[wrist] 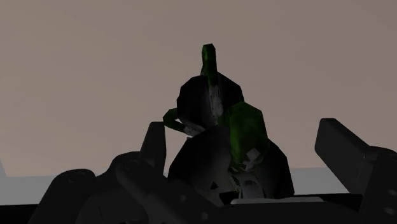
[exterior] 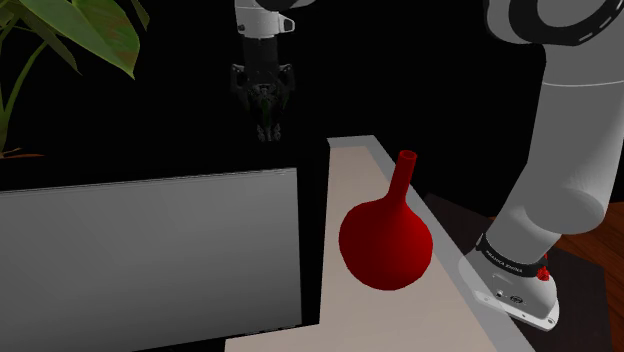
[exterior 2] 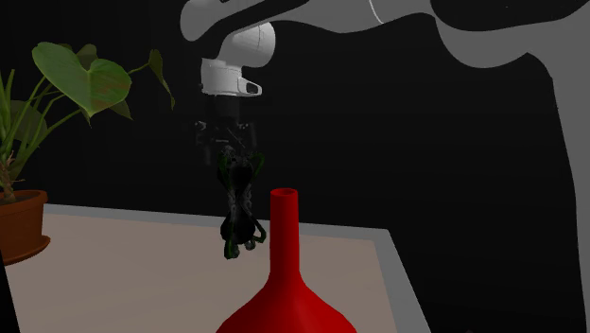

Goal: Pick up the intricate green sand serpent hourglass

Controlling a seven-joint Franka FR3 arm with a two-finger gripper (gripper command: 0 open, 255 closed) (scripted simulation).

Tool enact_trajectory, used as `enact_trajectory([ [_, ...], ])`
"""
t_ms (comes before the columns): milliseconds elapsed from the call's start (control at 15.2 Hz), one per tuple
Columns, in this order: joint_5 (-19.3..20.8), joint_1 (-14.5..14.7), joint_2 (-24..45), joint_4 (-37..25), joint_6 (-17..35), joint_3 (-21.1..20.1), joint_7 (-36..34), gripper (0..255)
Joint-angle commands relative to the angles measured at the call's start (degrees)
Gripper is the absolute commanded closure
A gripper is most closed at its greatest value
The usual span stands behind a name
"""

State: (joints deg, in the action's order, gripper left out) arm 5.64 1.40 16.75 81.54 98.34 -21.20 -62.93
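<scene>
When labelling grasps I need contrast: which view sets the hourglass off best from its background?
Wrist view, best: the hourglass is a dim silhouette with green glints on a pale backdrop. Second exterior view: its upper half blends into the black area, its foot stands out against the table. Shoulder view: nearly lost against black.

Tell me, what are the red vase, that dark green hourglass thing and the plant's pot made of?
Red vase: smooth and evenly red with a soft sheen, so perhaps glazed ceramic or plastic; the look leaves it open.
Hourglass: a dark, faceted body with bright green patches and pale spots, matte; material unclear, maybe painted resin.
Pot: dull reddish brown without shine, likely terracotta.
</scene>
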Motion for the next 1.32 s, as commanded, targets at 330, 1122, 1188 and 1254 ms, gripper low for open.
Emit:
enact_trajectory([
  [330,0.0,-0.1,0.0,0.9,1.0,0.0,0.0,255],
  [1122,0.2,0.4,0.7,-4.7,-3.9,-0.1,-0.1,255],
  [1188,0.3,0.5,0.9,-5.7,-4.8,-0.1,-0.1,255],
  [1254,0.4,0.7,1.1,-6.8,-5.7,-0.1,-0.1,255],
])
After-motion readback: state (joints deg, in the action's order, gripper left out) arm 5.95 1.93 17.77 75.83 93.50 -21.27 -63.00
